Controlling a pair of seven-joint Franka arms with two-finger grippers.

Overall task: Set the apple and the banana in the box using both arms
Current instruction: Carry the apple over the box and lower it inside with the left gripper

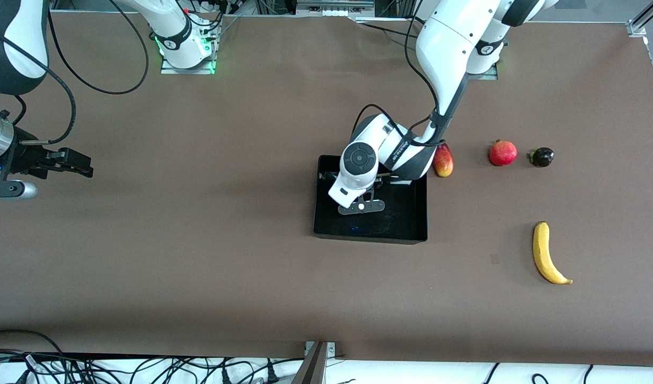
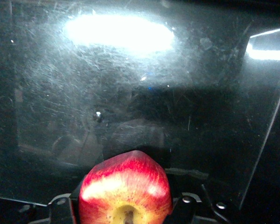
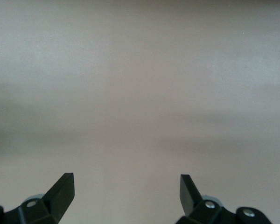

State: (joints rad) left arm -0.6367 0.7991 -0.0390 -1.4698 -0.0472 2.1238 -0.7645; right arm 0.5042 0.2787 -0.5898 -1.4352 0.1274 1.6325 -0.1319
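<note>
The red and yellow apple [image 2: 125, 184] sits between the fingers of my left gripper [image 2: 125, 208], which is shut on it. The left gripper [image 1: 361, 206] hangs low inside the black box [image 1: 370, 234], whose scratched glossy floor [image 2: 130, 93] fills the left wrist view. The arm's wrist hides the apple in the front view. The yellow banana [image 1: 546, 255] lies on the table toward the left arm's end, nearer to the front camera than the box. My right gripper [image 1: 73, 161] waits open and empty over bare table at the right arm's end, with its fingers spread wide [image 3: 126, 186].
A red-yellow mango [image 1: 443, 160] lies right beside the box's wall toward the left arm's end. A red pomegranate [image 1: 502, 153] and a small dark fruit [image 1: 541, 157] lie in a row past it, farther from the front camera than the banana.
</note>
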